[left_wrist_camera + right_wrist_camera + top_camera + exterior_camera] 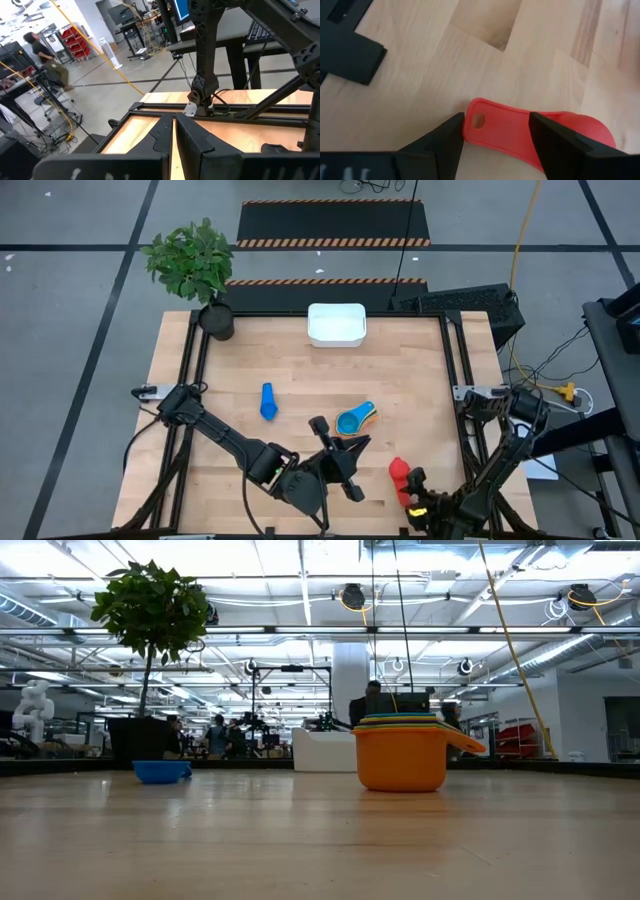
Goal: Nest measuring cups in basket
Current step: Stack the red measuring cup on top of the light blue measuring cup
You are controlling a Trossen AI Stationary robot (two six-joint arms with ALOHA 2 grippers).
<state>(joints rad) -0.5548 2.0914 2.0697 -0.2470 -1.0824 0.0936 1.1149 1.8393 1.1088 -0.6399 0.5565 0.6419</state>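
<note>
Two arms are at the near edge of the table [300, 370], the right gripper low and the left one high. The right gripper [495, 137] has its jaws apart, one on each side of the handle of the red cup [520, 135]; they do not press it yet. The left gripper [335, 455] is clenched and holds nothing, high above the stack of cups [355, 420] in the middle. One blue cup [267, 402] lies alone. The white basket [336, 324] stands at the far edge, beside the plant [195, 265].
</note>
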